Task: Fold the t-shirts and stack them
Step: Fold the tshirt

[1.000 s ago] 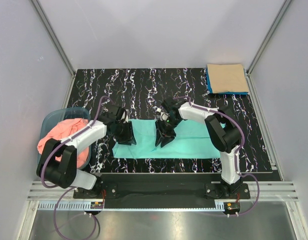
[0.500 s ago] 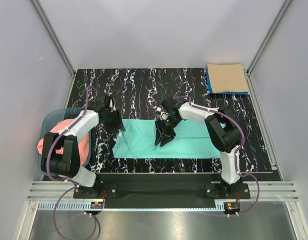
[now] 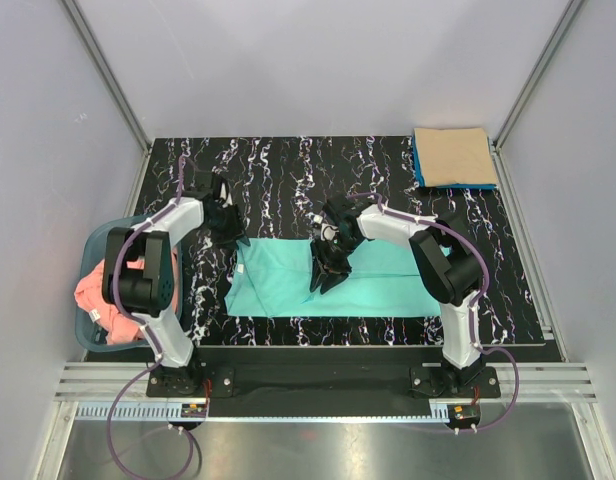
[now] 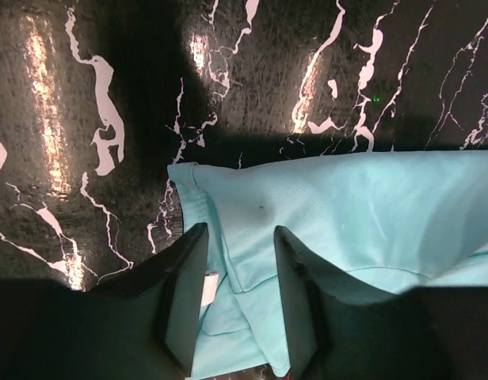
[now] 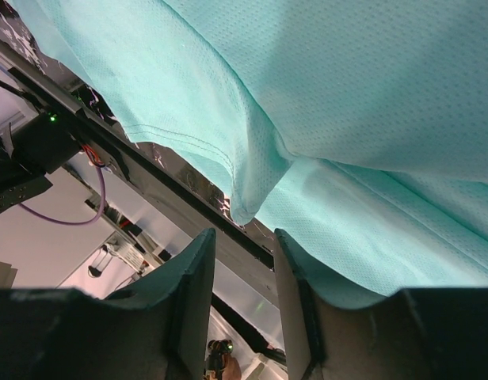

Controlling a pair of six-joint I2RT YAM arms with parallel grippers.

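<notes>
well, the left hand (image 4: 240, 232) hangs open over the far left corner of the turquoise-green t-shirt (image 3: 378, 282) on the counter (image 3: 288, 165); the right hand (image 3: 325, 268), open too, is at its middle.

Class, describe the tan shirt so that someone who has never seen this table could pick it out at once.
On the black marbled table, look to the far right corner. A folded tan shirt lies there on a blue shirt, whose edges alone show. It is the only tan cloth; the turquoise shirt lies flat nearer the arms.
</notes>
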